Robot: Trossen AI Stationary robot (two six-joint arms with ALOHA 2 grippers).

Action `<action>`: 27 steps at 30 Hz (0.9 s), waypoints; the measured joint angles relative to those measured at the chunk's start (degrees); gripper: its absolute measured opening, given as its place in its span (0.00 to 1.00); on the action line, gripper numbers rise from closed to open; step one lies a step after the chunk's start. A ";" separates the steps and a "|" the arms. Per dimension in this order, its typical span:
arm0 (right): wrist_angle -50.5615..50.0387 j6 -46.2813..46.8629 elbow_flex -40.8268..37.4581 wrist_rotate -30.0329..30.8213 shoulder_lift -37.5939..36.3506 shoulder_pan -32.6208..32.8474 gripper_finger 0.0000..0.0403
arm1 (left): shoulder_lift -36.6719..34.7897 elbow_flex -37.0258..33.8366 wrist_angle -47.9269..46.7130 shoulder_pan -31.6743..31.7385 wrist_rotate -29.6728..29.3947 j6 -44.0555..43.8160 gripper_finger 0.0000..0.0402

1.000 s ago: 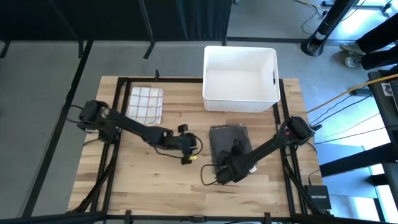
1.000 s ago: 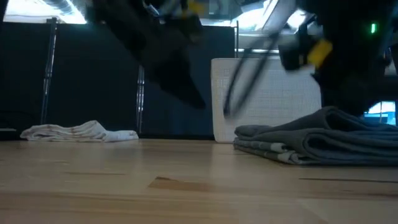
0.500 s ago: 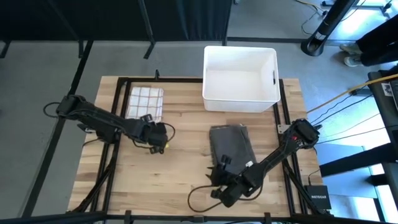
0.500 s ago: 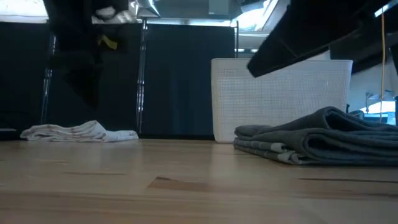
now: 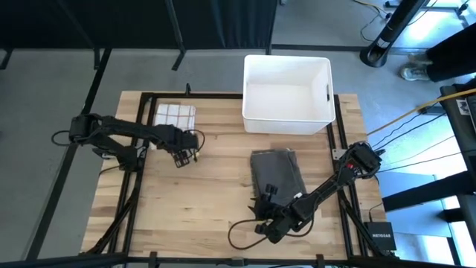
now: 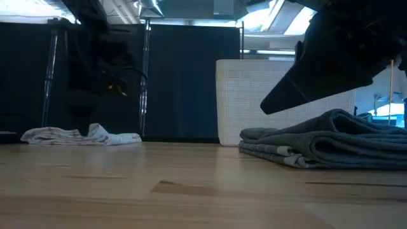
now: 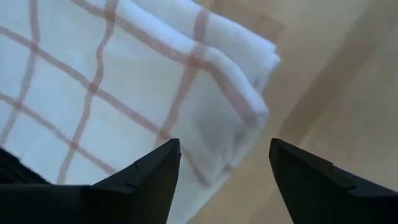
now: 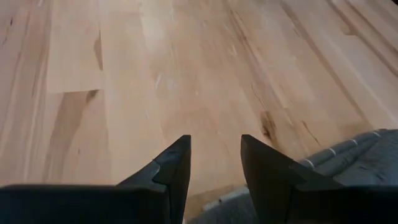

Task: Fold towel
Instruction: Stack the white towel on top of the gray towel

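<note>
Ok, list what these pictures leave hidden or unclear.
- Checked towel: high view, its near part is covered by the left gripper; the left wrist view cuts it off at the edges.
- Grey towel: low view, cut off at the right edge, the dark arm above.
- White bin: low view, its inside is hidden by its own wall.

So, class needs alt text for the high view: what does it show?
The left gripper, open, hovers at the checked towel; the right gripper sits empty near the folded grey towel. A white bin stands beyond.
</note>
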 joint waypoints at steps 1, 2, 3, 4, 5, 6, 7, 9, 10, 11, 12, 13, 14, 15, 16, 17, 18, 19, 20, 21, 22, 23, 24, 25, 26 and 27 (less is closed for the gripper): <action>0.13 -0.64 0.00 -0.02 0.00 0.00 0.35 | 0.02 -0.02 0.65 1.16 0.77 0.68 0.59; 0.22 -0.93 0.00 0.00 0.00 0.00 0.35 | 0.02 -0.04 1.41 2.11 1.12 0.88 0.59; 0.50 -1.12 0.00 -0.01 0.00 -0.02 0.35 | 0.02 -0.03 2.54 2.88 1.33 1.06 0.58; 0.74 -1.28 0.00 0.00 0.00 -0.02 0.35 | 0.02 0.00 3.44 3.52 2.05 1.43 0.58; 1.11 -1.51 0.00 -0.02 0.00 -0.01 0.35 | 0.02 0.00 4.04 4.09 3.37 2.22 0.58; 1.55 -2.06 0.00 -0.03 0.00 0.00 0.35 | 0.10 0.00 4.70 4.51 4.72 2.77 0.58; 2.01 -2.46 0.00 -0.19 0.00 0.00 0.35 | 0.33 0.00 5.62 4.77 5.42 3.82 0.58; 2.99 -3.22 0.00 -0.65 0.00 -0.02 0.35 | 1.10 0.00 5.92 4.81 5.56 5.80 0.58; 3.19 -3.73 0.00 -0.71 0.00 -0.02 0.35 | 1.70 0.00 5.97 4.81 5.54 6.79 0.58; 3.43 -3.93 0.00 -0.82 0.00 -0.02 0.35 | 2.48 0.00 6.29 4.81 5.18 7.51 0.58; 3.51 -3.96 0.00 -0.94 0.00 -0.02 0.35 | 3.43 0.00 6.90 4.78 4.36 8.38 0.58; 3.53 -3.96 0.00 -0.95 0.00 -0.02 0.35 | 4.31 0.00 7.47 4.77 3.59 9.18 0.58; 3.57 -3.96 0.00 -0.99 0.00 -0.02 0.35 | 5.35 0.00 7.77 4.77 2.64 9.69 0.58; 3.56 -3.96 0.00 -0.98 0.00 -0.02 0.35 | 6.42 0.16 8.16 4.79 1.80 9.84 0.58; 3.60 -3.96 0.00 -0.98 0.00 -0.02 0.35 | 7.32 0.24 8.55 4.81 0.54 10.09 0.58; 3.58 -3.96 0.00 -0.98 0.00 -0.02 0.35 | 8.08 0.28 8.79 4.95 -0.28 10.15 0.58; 3.66 -3.96 0.01 -0.98 0.00 -0.02 0.35 | 8.80 0.32 8.87 5.31 -0.52 10.56 0.58; 3.67 -3.96 0.02 -0.98 0.00 -0.02 0.35 | 9.33 0.36 9.03 5.66 -0.51 11.00 0.58; 3.67 -3.96 0.01 -0.98 0.00 -0.02 0.35 | 9.82 0.25 9.91 5.85 -2.04 11.05 0.57; 3.67 -3.96 0.02 -0.98 0.00 -0.02 0.35 | 10.39 0.37 11.04 6.14 -3.63 10.95 0.55; 3.65 -3.96 0.02 -0.96 0.00 -0.02 0.35 | 10.67 0.39 11.76 6.39 -4.03 10.92 0.53; 3.58 -3.96 0.02 -0.96 0.00 -0.02 0.35 | 10.71 0.30 11.90 6.63 -4.09 10.89 0.50; 3.60 -3.98 0.02 -0.97 0.00 -0.02 0.35 | 10.80 0.26 11.95 6.73 -4.22 10.87 0.47; 3.58 -3.97 0.02 -0.96 0.00 -0.02 0.35 | 10.95 0.28 12.07 6.93 -4.16 10.85 0.43; 3.59 -3.97 0.02 -0.96 0.00 -0.02 0.35 | 10.97 0.26 12.21 7.27 -3.74 10.83 0.39; 3.60 -3.97 0.02 -0.98 0.00 -0.02 0.35 | 11.02 0.20 12.30 7.52 -3.67 10.89 0.35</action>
